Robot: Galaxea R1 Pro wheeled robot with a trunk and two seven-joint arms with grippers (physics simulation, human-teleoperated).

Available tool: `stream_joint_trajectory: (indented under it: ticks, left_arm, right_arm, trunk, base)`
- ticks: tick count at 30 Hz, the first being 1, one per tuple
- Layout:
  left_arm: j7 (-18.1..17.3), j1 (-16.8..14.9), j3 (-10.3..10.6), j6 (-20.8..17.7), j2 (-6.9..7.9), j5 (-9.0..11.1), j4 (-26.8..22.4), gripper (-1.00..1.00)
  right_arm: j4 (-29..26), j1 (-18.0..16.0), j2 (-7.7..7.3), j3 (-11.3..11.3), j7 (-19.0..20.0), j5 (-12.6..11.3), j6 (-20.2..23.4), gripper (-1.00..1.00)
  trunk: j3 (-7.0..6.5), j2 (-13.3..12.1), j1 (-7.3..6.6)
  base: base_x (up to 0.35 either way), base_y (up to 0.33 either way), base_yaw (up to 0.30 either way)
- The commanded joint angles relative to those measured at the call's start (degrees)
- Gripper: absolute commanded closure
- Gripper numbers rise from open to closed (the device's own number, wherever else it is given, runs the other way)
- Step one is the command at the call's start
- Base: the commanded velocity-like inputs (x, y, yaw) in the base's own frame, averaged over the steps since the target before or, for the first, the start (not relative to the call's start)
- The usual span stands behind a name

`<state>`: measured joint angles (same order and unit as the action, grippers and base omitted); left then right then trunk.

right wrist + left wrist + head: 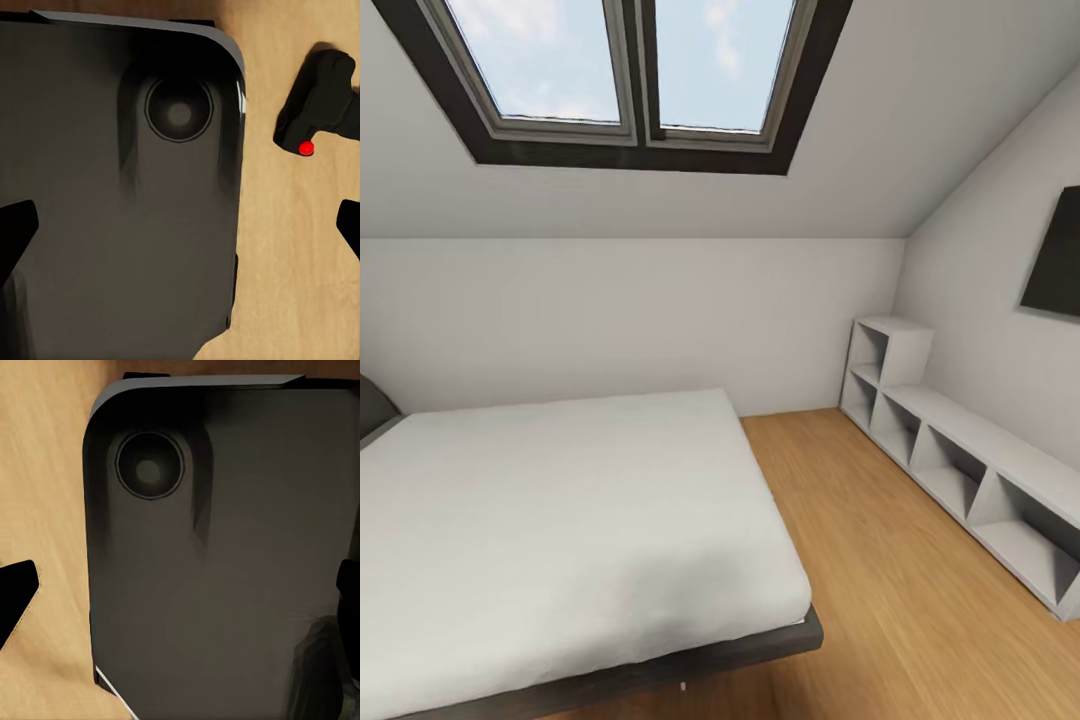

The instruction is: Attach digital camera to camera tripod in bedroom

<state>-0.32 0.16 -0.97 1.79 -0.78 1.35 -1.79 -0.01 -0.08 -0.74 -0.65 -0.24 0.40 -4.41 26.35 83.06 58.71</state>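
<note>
Small boxy black digital camera [319,101] w/ red button lies on light wood floor [300,262] beside dark robot base [120,195]. Both grippers released, nothing between fingers.

Daylight from the skylight [630,70] at twelve o'clock fills the head view evenly, leaving the bed [560,520] and wood floor [920,600] bright, with soft shade inside the cube shelves [960,470] at three o'clock and wide-angle stretching toward the edges. Both wrist views are dimmer: the dark base panel [225,570] carries smeared vertical reflections and a thin white glint on its rim, beside warm, flat floor. Rendering is clean and without motion blur.
</note>
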Motion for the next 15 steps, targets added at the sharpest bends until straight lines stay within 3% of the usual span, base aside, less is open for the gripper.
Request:
stream_joint_trajectory:
  ticks: [1,11,15]
  left_arm:
    - [0.0,0.0,-0.1,0.1,-0.01,0.1,-0.1,-1.00]
    - [0.0,0.0,-0.1,0.1,-0.01,0.1,-0.1,-1.00]
    - [0.0,0.0,-0.1,0.1,-0.01,0.1,-0.1,-1.00]
  right_arm:
    - [0.0,0.0,-0.02,-0.1,0.0,0.0,-0.2,-1.00]
    - [0.0,0.0,-0.05,-0.1,0.0,-0.1,-0.2,-1.00]
    - [0.0,0.0,-0.05,0.1,0.0,-0.2,-0.3,-1.00]
  trunk:
    - [0.04,0.0,0.01]
    - [0.04,0.0,0.01]
    - [0.04,0.0,0.01]
  base:
    - [0.096,0.102,-0.003]
    - [0.019,0.020,-0.001]
    - [0.001,0.001,-0.113]
